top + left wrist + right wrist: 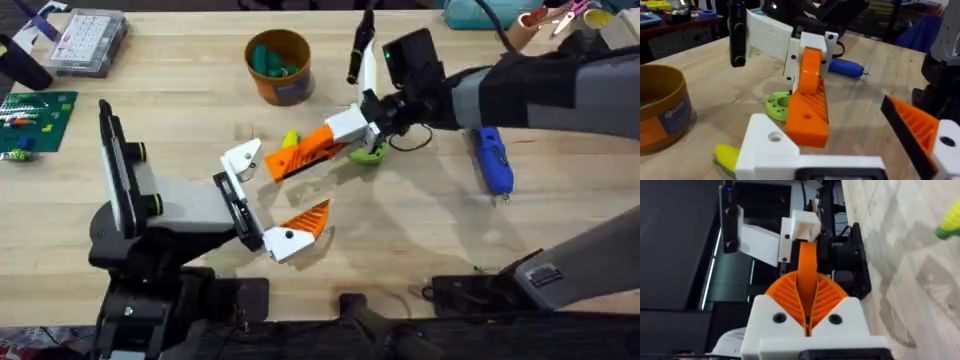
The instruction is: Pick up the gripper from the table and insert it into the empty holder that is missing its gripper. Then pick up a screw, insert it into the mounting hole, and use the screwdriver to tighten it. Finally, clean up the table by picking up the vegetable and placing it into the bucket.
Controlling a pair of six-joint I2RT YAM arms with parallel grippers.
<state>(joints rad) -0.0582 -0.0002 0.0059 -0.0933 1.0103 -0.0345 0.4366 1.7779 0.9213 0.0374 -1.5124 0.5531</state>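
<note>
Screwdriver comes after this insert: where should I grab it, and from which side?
Take the blue screwdriver around the middle of its thick body, coming straight down from above and closing across its width. It lies flat on the table with bare wood along both long sides. Its thin metal tip points toward the near edge, so stay clear of that end.

The hand (pixel 807 315) pinches the gripper (pixel 807 267) edge-on, the vegetable (pixel 951 222) lying on the table (pixel 900 255).
</note>
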